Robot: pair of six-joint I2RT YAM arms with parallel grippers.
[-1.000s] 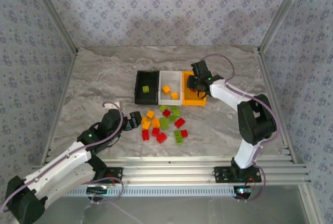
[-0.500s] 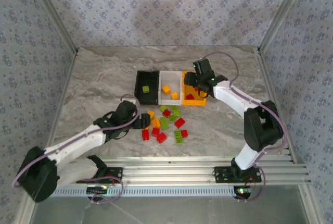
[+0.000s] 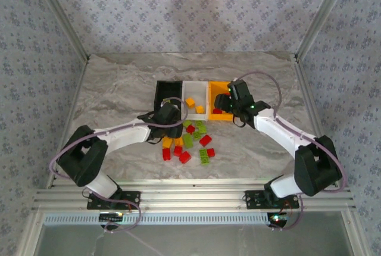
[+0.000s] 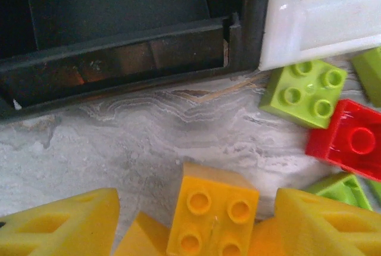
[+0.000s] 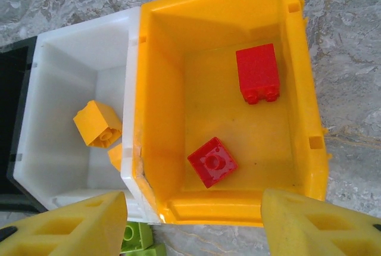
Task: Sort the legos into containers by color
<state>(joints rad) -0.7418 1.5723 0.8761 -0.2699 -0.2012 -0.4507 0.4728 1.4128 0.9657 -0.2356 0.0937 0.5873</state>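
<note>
Two yellow foam left fingers (image 4: 59, 226) of mine stand apart low over the marbled worktop (image 4: 149, 137). A four-stud orange-yellow brick (image 4: 211, 217) sits between them, and I cannot tell whether either one touches it. Just past it lie a lime green brick (image 4: 303, 92) and a red brick (image 4: 351, 140), side by side. Beyond them are the near wall of the black bin (image 4: 119, 36) and a corner of the white bin (image 4: 309, 24) set against it. My right fingers (image 5: 65, 226) are also apart, with nothing between them, above the near wall of the orange bin (image 5: 155, 89). Two red bricks (image 5: 257, 72) lie apart inside it. Orange-yellow bricks (image 5: 97, 124) sit in the white bin touching its side. The loose legos (image 3: 187, 143) cluster in front of the bins.
</note>
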